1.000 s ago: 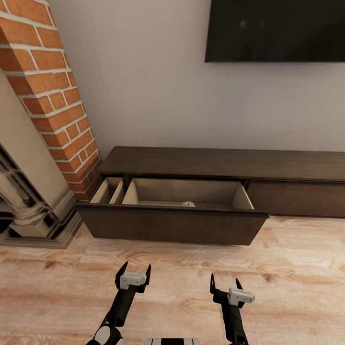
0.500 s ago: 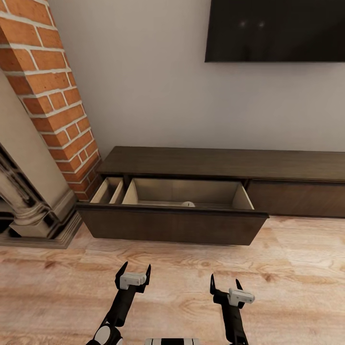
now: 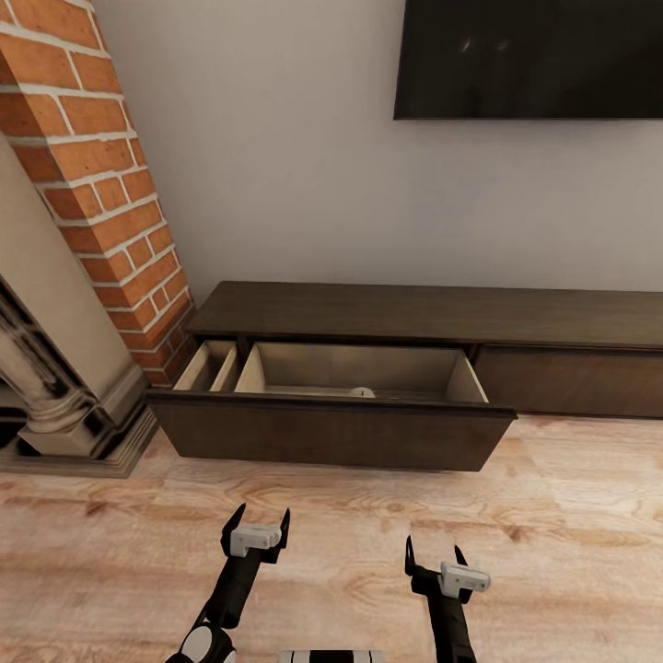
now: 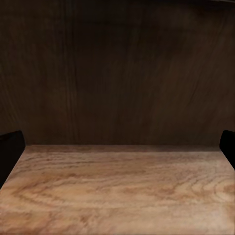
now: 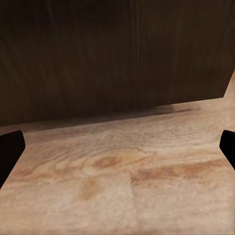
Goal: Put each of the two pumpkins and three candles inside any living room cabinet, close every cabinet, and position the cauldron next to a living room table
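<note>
Head view: no writing can be read anywhere. The dark cabinet (image 3: 424,318) stands against a pale wall (image 3: 295,166), its wide drawer (image 3: 331,428) pulled out over the wood floor (image 3: 552,516). A pale rounded top, perhaps a candle (image 3: 361,392), peeks above the drawer front, mostly hidden. Left hand (image 3: 259,521) and right hand (image 3: 433,555) hover with fingers apart.

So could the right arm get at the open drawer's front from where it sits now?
Probably yes. The right gripper is open and empty, low over bare wood floor, facing the drawer front with nothing between them, though a forward reach looks needed.
</note>
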